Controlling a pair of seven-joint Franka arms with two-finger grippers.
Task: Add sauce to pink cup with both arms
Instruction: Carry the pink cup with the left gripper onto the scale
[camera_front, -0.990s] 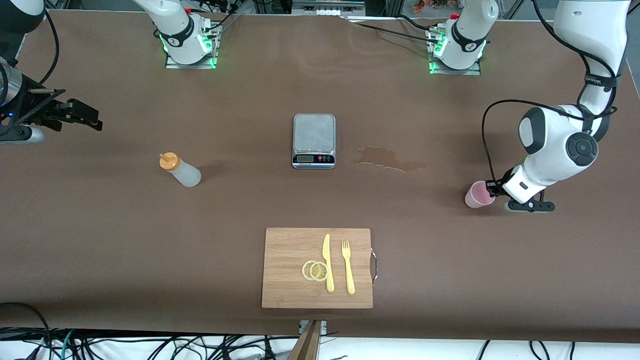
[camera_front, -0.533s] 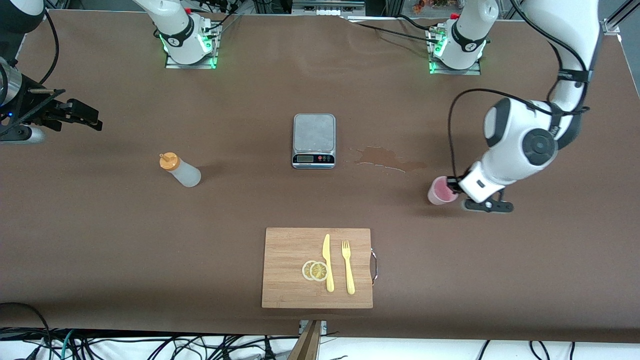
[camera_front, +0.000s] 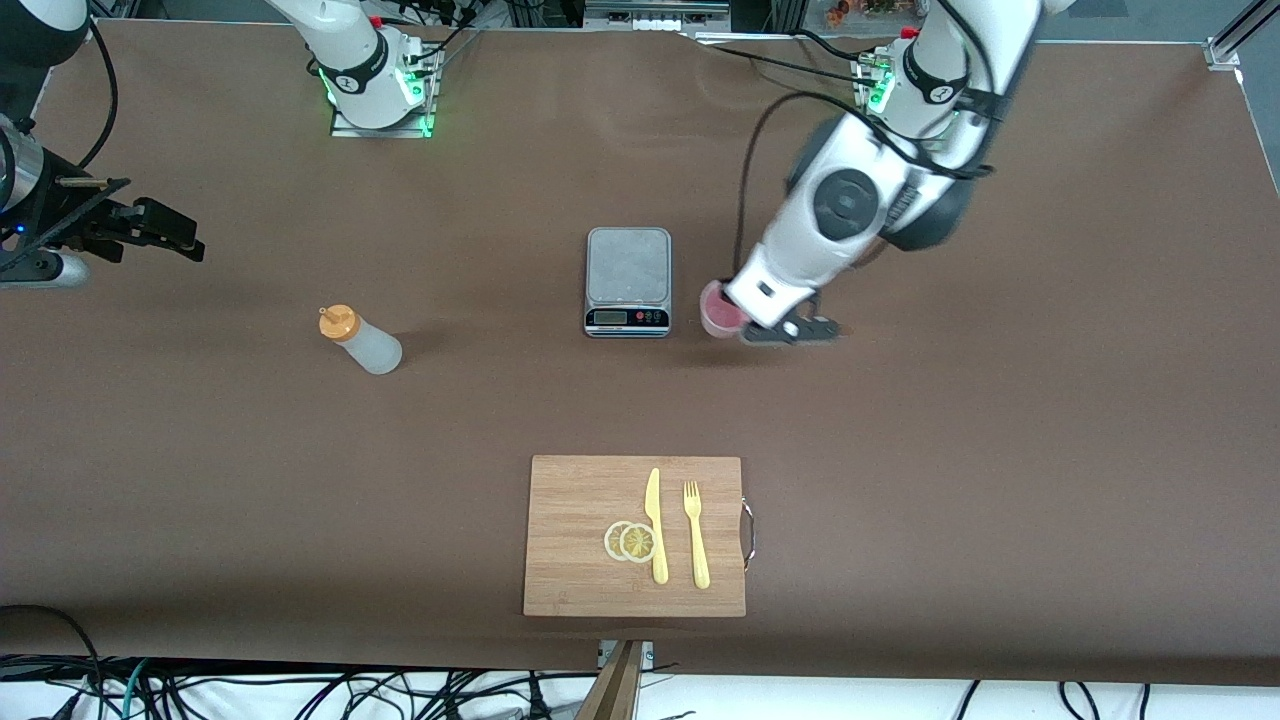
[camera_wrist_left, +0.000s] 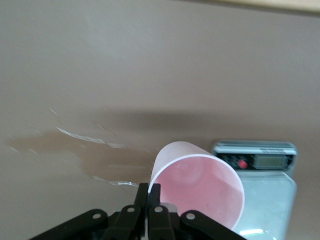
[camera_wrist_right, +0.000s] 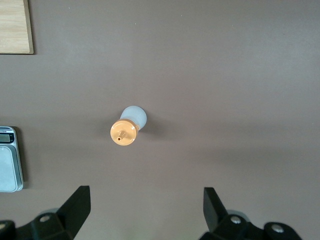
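pink cup (camera_front: 720, 312) in left tool (camera_front: 742, 322), beside scale (camera_front: 627, 280), stain (camera_wrist_left: 95, 155) under

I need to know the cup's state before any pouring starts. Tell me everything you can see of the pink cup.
The pink cup is a small, pale pink, handleless tumbler, plastic by its look, slightly tapered, with a thin whitish rim. No sauce shows inside. The left gripper is shut on its rim wall, holding it in the air beside the scale, toward the left arm's end, near a stain on the table.

high front camera faces the arms; all views share the scale (camera_front: 627, 280).
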